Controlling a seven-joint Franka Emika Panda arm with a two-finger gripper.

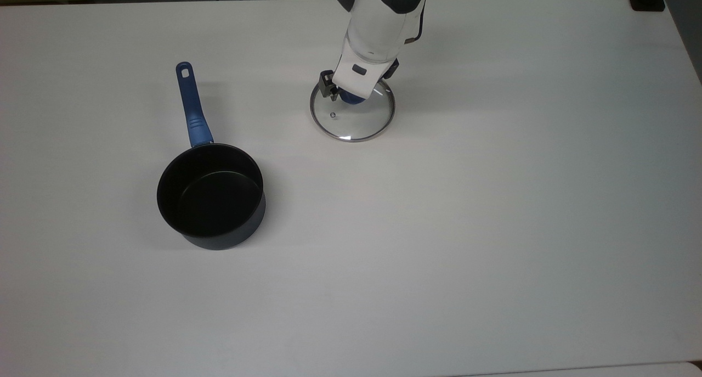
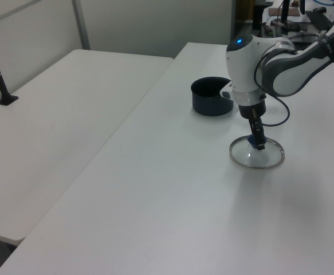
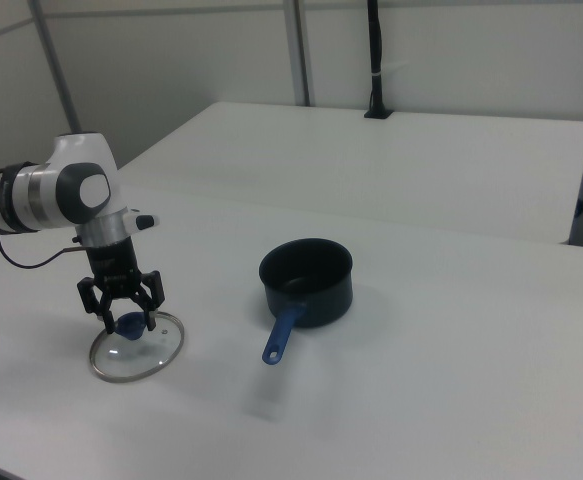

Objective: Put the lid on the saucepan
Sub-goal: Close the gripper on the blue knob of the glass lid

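The gripper (image 3: 120, 322) is seen lowered over the lid (image 3: 137, 349), its two black fingers (image 3: 94, 309) spread apart and straddling the blue knob (image 3: 128, 324). In the right view, one finger is placed on each side of the knob, with a gap visible between pad and knob, so the claw is read as released and not clenched on anything. Whether either fingertip touches the glass cannot be told.

In the top view, the gripper (image 1: 355, 94) is largely covered by the white wrist of the arm (image 1: 381, 26), and only a sliver of the knob (image 1: 351, 97) is seen beneath it. The lid (image 1: 352, 119) is laid flat on the white table (image 1: 493, 201), its metal rim unbroken and its small steam vent (image 1: 333, 114) seen toward the top view's left of the knob.

The saucepan (image 1: 211, 196) is set well apart from the lid, toward the top view's lower left, upright and open, black inside. Its blue handle (image 1: 191, 105) is pointed toward the top of the top view.

In the left view, the saucepan (image 2: 211, 96) is seen behind the arm, and the lid (image 2: 256, 154) nearer, with the gripper (image 2: 257, 140) directly above its centre.
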